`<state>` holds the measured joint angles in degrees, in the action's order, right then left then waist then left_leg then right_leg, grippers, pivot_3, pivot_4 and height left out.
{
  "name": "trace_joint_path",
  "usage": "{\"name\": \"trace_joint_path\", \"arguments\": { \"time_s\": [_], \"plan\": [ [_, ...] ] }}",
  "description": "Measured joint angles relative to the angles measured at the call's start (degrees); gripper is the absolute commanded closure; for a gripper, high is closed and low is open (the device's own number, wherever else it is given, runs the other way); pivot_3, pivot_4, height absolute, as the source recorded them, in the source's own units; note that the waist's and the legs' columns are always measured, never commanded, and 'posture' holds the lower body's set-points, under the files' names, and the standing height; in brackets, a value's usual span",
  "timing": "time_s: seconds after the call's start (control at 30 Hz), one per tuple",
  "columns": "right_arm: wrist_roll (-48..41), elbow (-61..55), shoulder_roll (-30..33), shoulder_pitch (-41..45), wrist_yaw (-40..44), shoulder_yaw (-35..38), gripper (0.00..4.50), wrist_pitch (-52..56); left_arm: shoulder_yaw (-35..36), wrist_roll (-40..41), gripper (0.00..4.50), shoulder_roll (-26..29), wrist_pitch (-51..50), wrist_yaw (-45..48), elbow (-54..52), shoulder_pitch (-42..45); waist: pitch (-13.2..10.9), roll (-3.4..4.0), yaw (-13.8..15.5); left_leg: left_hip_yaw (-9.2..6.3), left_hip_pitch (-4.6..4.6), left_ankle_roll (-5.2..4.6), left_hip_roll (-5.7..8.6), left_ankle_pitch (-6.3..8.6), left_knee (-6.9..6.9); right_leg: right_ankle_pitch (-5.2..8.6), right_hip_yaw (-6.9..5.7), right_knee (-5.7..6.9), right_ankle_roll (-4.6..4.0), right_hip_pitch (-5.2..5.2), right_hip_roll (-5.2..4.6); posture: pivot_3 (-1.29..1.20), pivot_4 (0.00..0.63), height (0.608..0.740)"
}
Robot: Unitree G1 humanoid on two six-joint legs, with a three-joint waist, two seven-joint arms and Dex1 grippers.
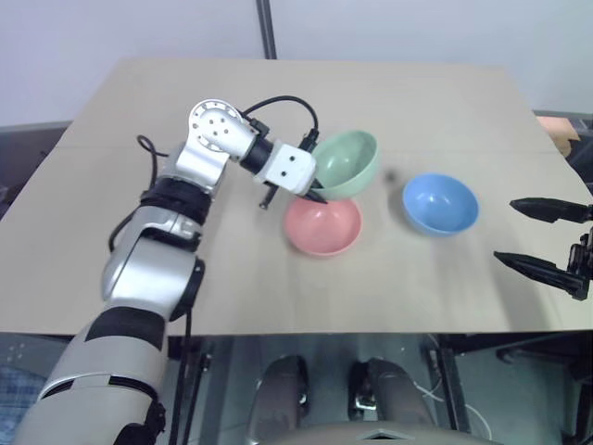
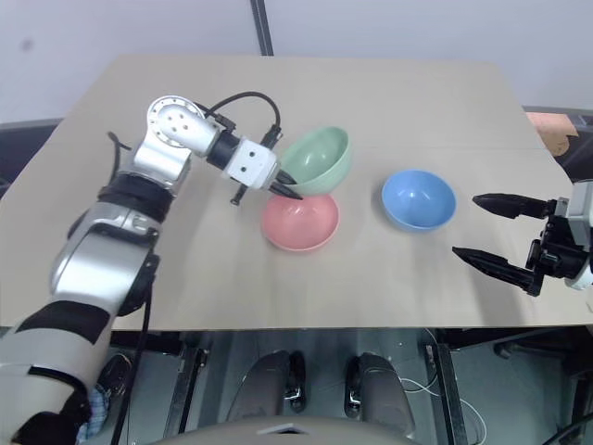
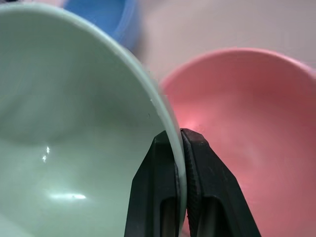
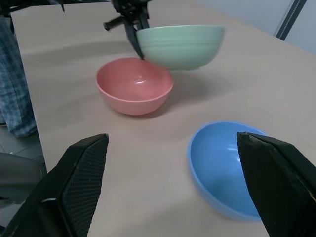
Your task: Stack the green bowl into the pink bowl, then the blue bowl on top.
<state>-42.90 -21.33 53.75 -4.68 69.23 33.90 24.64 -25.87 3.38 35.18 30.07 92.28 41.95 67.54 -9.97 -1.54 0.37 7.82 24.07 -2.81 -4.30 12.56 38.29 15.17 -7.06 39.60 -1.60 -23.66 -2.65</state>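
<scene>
— Left gripper (image 1: 318, 194) first: what do the head views give?

— Its two black fingers are pinched on the near rim of the green bowl (image 1: 345, 163), which hangs tilted in the air, its lower edge over the far rim of the pink bowl (image 1: 321, 225). The pink one sits on the tan table (image 1: 139, 111), and the blue bowl (image 1: 440, 203) rests to its right, well apart. The right gripper (image 2: 488, 229) hovers near the table's right edge with its fingers spread wide, holding nothing.

— And the left wrist view?

— The fingers (image 3: 153, 192) squeeze the mint rim between them, one inside the bowl and one outside. The pink bowl lies just beyond (a sliver of the blue one shows past the green rim).

— The right wrist view?

— Two wide-apart black fingers (image 4: 81, 182) frame the blue bowl close by. Farther off, the green bowl floats clear above the pink one's edge, held up by the other gripper.
</scene>
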Motion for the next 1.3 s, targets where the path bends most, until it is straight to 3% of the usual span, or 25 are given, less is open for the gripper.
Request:
{"name": "trace_joint_path", "arguments": {
  "time_s": [0.07,0.27,0.63,0.67,0.77,0.83,0.87,1.17,1.3],
  "plan": [
    [0.1,0.0,-0.1,-0.1,0.0,-0.1,0.0,0.0,-3.5,2.9,4.45,4.0,-2.5,0.0,-4.0,-0.3,0.0,0.01,0.3,0.0,-0.04,-0.05,0.01,0.03,0.01,0.01,0.01,0.08,-0.01,0.01,-0.01,0.0,0.15,0.74],
    [0.2,0.0,-0.4,-0.1,-0.1,-0.4,0.0,-0.2,-8.7,6.3,4.45,7.9,-4.4,0.0,-9.1,-0.9,0.0,0.01,0.5,-0.01,-0.02,-0.12,0.06,0.07,0.06,0.01,-0.01,0.12,0.0,0.01,-0.07,0.0,0.15,0.74],
    [0.2,0.0,-0.4,-0.1,-0.1,-0.4,0.0,-0.3,-11.1,11.6,4.45,9.1,-5.6,0.0,-16.1,-3.2,0.0,0.02,0.5,-0.02,-0.03,-0.11,0.05,0.07,0.06,0.01,-0.01,0.13,0.0,0.01,-0.04,0.0,0.15,0.74],
    [0.2,0.0,-0.4,-0.1,-0.1,-0.4,0.0,-0.3,-11.4,11.7,3.7,9.6,-6.0,0.0,-16.2,-3.1,0.0,0.02,0.4,-0.01,-0.04,-0.11,0.04,0.07,0.06,0.01,-0.01,0.13,0.0,0.01,-0.03,0.0,0.15,0.74],
    [0.2,0.0,-0.4,-0.1,-0.1,-0.4,0.0,-0.3,-12.3,11.7,2.48,10.4,-6.3,0.0,-16.2,-3.0,0.0,0.02,0.5,-0.02,-0.04,-0.11,0.04,0.07,0.06,0.01,0.0,0.13,0.0,0.01,-0.03,0.0,0.15,0.74],
    [0.2,0.0,-0.4,-0.1,-0.1,-0.4,0.0,-0.3,-12.5,11.7,1.38,10.4,-6.3,0.0,-16.1,-3.0,0.0,0.02,0.5,-0.01,-0.03,-0.12,0.05,0.07,0.06,0.01,-0.01,0.13,0.0,0.01,-0.04,0.0,0.15,0.74],
    [0.2,0.0,-0.4,-0.1,-0.1,-0.4,0.0,-0.3,-12.5,11.6,1.18,10.3,-6.3,0.0,-16.0,-3.0,0.0,0.02,0.5,-0.01,-0.03,-0.12,0.06,0.07,0.06,0.01,0.0,0.13,0.0,0.01,-0.05,0.0,0.15,0.74],
    [0.2,0.0,-0.4,0.4,-0.2,-1.4,0.0,-0.3,-7.2,14.0,1.18,7.1,-13.4,0.0,-14.3,-2.3,0.0,0.02,0.5,-0.02,-0.02,-0.12,0.04,0.07,0.06,0.02,-0.01,0.13,0.01,0.0,-0.04,0.0,0.15,0.74],
    [1.2,0.6,0.5,1.6,-1.1,-2.6,0.0,0.1,1.2,19.6,1.18,7.1,-23.2,0.0,-9.7,-2.1,0.0,0.04,0.2,0.0,-0.05,-0.12,0.02,0.07,0.05,0.02,0.01,0.14,0.01,-0.01,-0.02,0.0,0.15,0.74]
  ]
}}
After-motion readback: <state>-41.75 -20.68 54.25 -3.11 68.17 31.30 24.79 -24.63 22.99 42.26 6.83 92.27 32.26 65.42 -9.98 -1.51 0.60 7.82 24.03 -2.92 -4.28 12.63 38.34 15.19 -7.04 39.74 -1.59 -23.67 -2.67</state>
